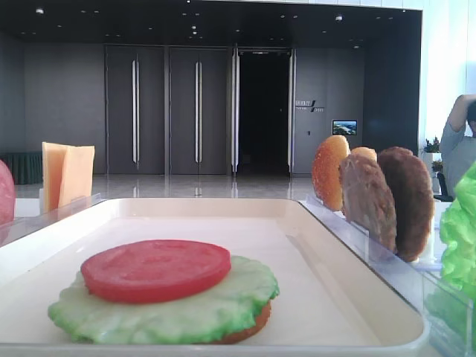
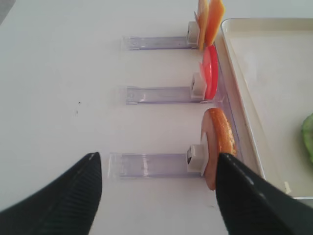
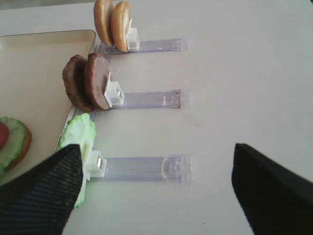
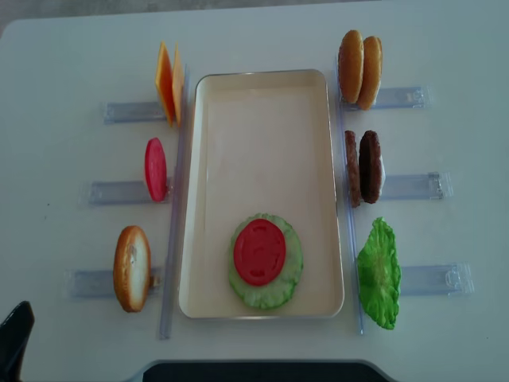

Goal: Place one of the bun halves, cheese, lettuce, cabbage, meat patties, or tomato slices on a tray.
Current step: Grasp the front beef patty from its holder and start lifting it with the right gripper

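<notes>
Matte white worktop [image 4: 445, 48], dark panelled hall behind. A cream plastic tray [image 4: 262, 103] carries a smooth red tomato slice [image 4: 259, 251] on ruffled lettuce [image 4: 290, 278] over a bun half [image 1: 249, 331]. Grainy meat patties [image 4: 362, 167] stand upright in a clear holder [image 4: 409, 187] beside the tray. Both end effectors, left [image 2: 156, 196] and right [image 3: 156, 191], hang released, grasping nothing.

No readable text anywhere; only faint, illegible lettering on the dark back wall [image 1: 309, 106] beside a doorway.
</notes>
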Robot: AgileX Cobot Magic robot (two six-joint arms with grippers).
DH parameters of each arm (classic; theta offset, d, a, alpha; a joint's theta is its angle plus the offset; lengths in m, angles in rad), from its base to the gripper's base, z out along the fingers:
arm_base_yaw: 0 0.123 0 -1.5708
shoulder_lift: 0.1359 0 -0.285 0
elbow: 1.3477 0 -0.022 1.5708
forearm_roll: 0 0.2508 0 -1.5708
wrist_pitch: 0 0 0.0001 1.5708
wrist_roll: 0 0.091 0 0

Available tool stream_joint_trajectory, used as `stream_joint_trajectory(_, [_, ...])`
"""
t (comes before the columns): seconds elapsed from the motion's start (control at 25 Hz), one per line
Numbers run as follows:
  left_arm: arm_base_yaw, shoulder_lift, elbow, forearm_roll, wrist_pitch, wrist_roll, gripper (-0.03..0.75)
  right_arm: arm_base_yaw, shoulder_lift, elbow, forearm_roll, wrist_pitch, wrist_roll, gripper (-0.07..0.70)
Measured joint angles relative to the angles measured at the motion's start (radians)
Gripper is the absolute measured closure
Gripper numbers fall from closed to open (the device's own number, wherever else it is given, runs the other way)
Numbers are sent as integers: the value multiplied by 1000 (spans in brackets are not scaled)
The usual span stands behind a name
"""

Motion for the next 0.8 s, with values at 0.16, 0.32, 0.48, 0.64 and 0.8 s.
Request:
stream_joint_trajectory(0.16, [0,0,0,1,-1,-59,145,0,143,-38,26,4,0,43])
stream_joint_trajectory(0.32, [0,0,2,4,-2,-70,143,0,333,-128,34,20,0,43])
stream_joint_trajectory(0.48, [0,0,4,4,-3,-71,143,0,526,-239,35,54,0,43])
stream_joint_trajectory(0.64, [0,0,4,4,-3,-71,143,0,692,-320,35,65,0,43])
stream_joint_trajectory(0.8, [0,0,4,4,-3,-71,143,0,846,-354,35,73,0,43])
